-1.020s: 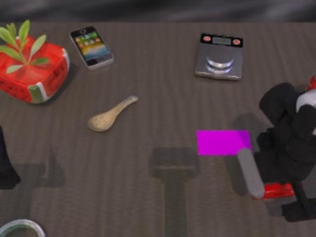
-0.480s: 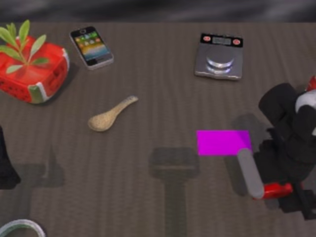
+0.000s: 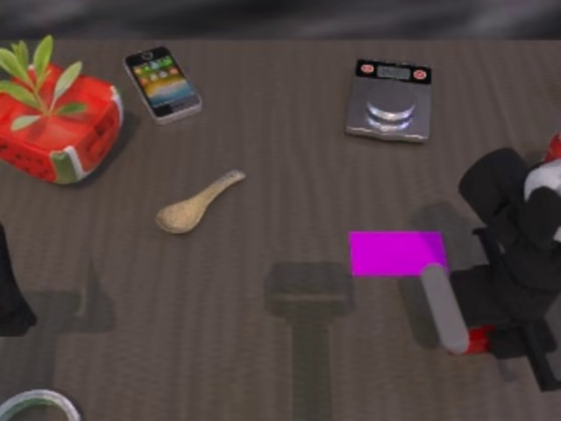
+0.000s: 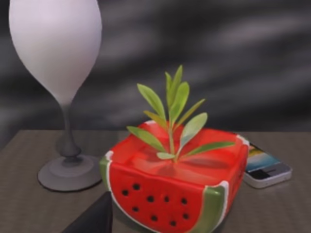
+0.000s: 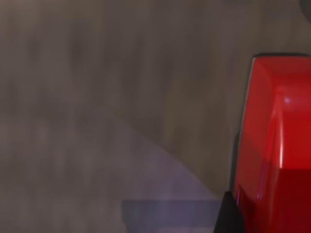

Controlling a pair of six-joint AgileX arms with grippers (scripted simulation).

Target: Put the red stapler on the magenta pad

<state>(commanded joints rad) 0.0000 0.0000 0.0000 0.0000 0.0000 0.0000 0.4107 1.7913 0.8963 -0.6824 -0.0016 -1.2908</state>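
The red stapler (image 3: 475,338) lies low at the counter's right side, glossy and mostly hidden, only a small red end showing. The magenta pad (image 3: 396,253) lies flat, bare and rectangular, up-left of it, nearby.

The top view looks straight down on the table (image 3: 263,219) from above, taking in part of its width with a dark backdrop along the far edge. The left wrist view sits low near the table's left side and faces level across the surface, close to the watermelon-patterned box (image 4: 175,189), with the phone (image 4: 267,170) behind it; both also show in the top view's left far corner. The right wrist view is pressed very near the table surface, with the red stapler (image 5: 274,145) filling one edge; the top view shares it at the right.
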